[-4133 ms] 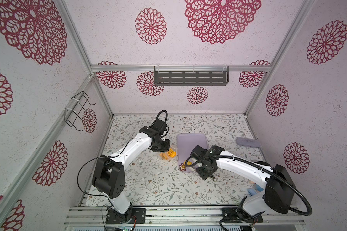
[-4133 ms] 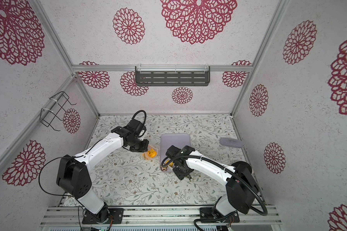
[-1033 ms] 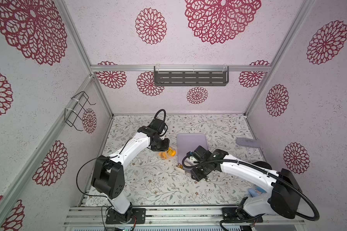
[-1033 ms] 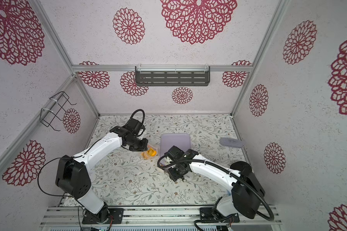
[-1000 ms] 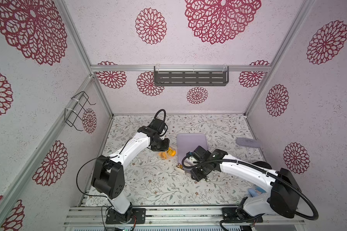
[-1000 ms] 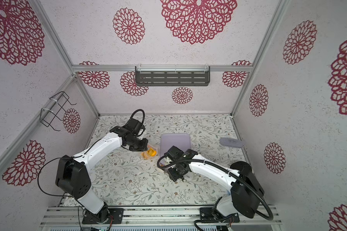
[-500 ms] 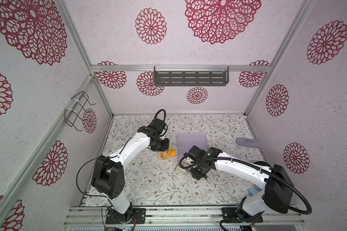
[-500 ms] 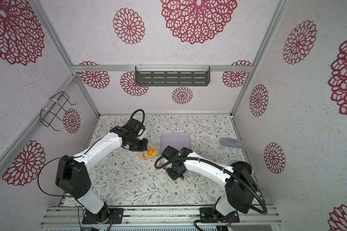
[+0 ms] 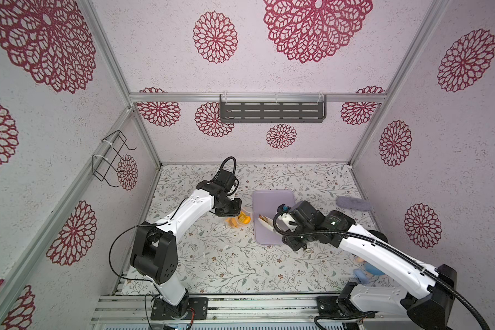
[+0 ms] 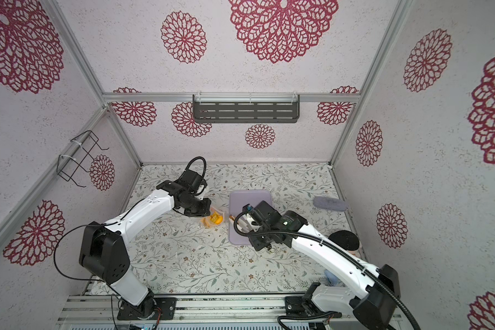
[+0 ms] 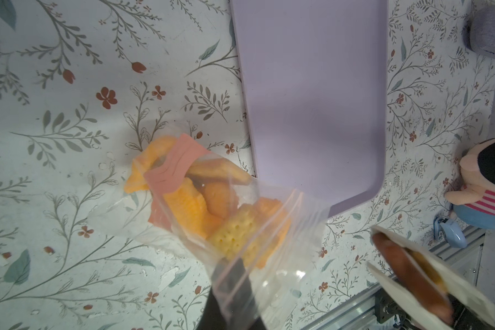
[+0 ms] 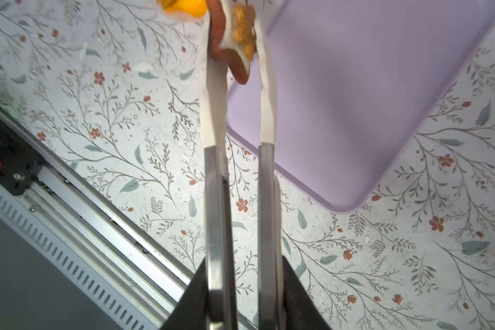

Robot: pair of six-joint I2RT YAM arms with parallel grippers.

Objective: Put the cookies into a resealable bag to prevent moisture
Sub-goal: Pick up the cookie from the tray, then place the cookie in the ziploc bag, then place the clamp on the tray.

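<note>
The left gripper [image 9: 231, 211] is clenching its fingers on the mouth edge of the resealable bag [image 11: 272, 228], which is sitting just beside the tray [image 11: 312, 100] and holding orange cookies [image 11: 200, 205]. The right gripper [image 12: 242, 297] is grasping the tongs [image 12: 216, 200] between its fingers. The tongs are pinching a brown cookie [image 11: 403, 265] above the tray's edge, near the bag.

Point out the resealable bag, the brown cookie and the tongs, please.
resealable bag [image 11: 295, 225]: left wrist view, on its clear plastic wall.
brown cookie [image 12: 238, 71]: right wrist view, on its bare brown edge.
tongs [image 12: 266, 114]: right wrist view, on one white tip.
</note>
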